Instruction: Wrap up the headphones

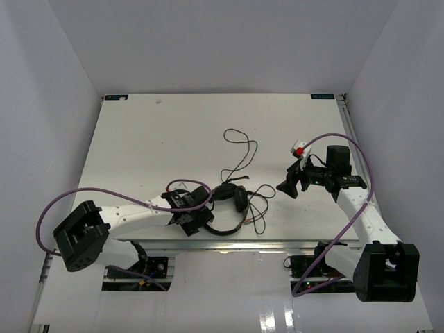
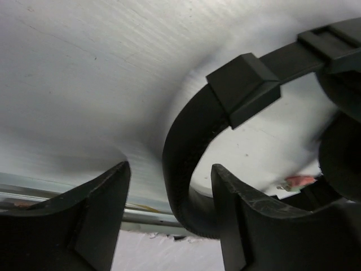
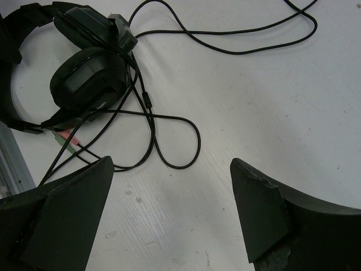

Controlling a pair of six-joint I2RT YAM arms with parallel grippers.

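The black headphones (image 1: 239, 200) lie near the table's front edge, and their thin cord (image 1: 243, 149) trails in loops toward the back. My left gripper (image 1: 203, 214) is open and straddles the left part of the headband. In the left wrist view the headband (image 2: 189, 141) runs between my fingers (image 2: 254, 226), close to the right one, and is not clamped. My right gripper (image 1: 284, 187) is open and empty, hovering right of the headphones. Its wrist view shows an earcup (image 3: 87, 79), cord loops (image 3: 169, 141) and reddish plugs (image 3: 65, 138) ahead of the gripper (image 3: 172, 214).
The metal rail of the table's front edge (image 1: 277, 244) runs just below the headphones and shows in the left wrist view (image 2: 141, 215). White walls enclose the table on three sides. A purple arm cable (image 1: 69, 201) loops over the left arm.
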